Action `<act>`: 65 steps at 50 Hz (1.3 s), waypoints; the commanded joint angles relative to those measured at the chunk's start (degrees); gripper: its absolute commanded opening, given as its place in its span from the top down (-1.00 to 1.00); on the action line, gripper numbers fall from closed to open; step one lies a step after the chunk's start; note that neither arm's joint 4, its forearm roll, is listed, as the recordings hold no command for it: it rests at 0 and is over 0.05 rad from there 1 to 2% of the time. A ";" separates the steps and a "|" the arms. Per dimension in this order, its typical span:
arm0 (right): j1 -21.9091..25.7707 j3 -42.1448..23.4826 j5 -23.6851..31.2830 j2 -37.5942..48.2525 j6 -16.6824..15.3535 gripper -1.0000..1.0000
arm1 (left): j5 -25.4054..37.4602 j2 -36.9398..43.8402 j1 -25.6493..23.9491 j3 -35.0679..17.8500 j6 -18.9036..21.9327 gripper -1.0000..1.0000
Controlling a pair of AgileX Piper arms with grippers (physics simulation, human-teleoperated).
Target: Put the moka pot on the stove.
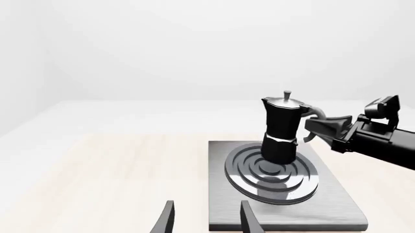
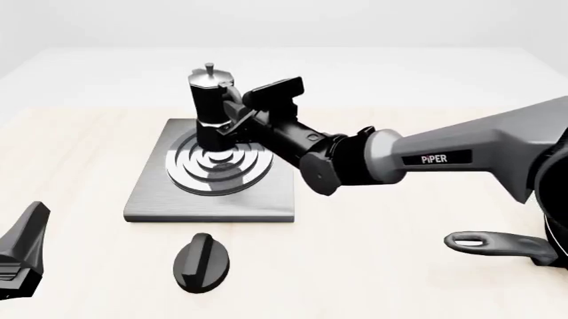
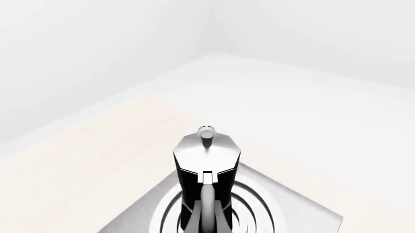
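The moka pot [image 2: 209, 105] is black with a silver lid and knob. It stands a little tilted over the far part of the ring burner [image 2: 218, 165] on the grey stove [image 2: 151, 199]. I cannot tell whether its base touches the burner. My right gripper [image 2: 234, 123] reaches in from the right and is shut on the pot's handle; it also shows in the left wrist view [image 1: 311, 129] beside the pot [image 1: 281, 127]. The right wrist view looks down the handle at the pot [image 3: 206, 162]. My left gripper [image 1: 206, 221] is open and empty, at the near left edge, away from the stove.
A black oval knob [image 2: 201, 262] lies on the table in front of the stove. The handle of a black pan [image 2: 493, 244] lies at the right, near the right arm's base. My left gripper [image 2: 22, 256] sits at the near left edge.
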 commanded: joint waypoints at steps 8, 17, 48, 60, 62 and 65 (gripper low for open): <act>-0.28 -1.35 0.50 1.19 0.92 1.00 | 0.00 0.00 0.00 0.00 0.00 -1.00; -0.23 -1.37 0.48 1.77 1.34 1.00 | 0.00 0.00 0.00 0.00 0.00 -1.00; -0.19 -1.63 0.78 2.81 1.54 1.00 | 0.00 0.00 0.00 0.00 0.00 -1.00; -0.21 -1.70 0.84 3.02 1.77 1.00 | 0.00 0.00 0.00 0.00 0.00 -1.00; -0.18 -1.82 1.01 3.16 1.84 1.00 | 0.00 0.00 0.00 0.00 0.00 -1.00; -0.12 -1.72 0.89 3.31 1.93 1.00 | 0.00 0.00 0.00 0.00 0.00 -1.00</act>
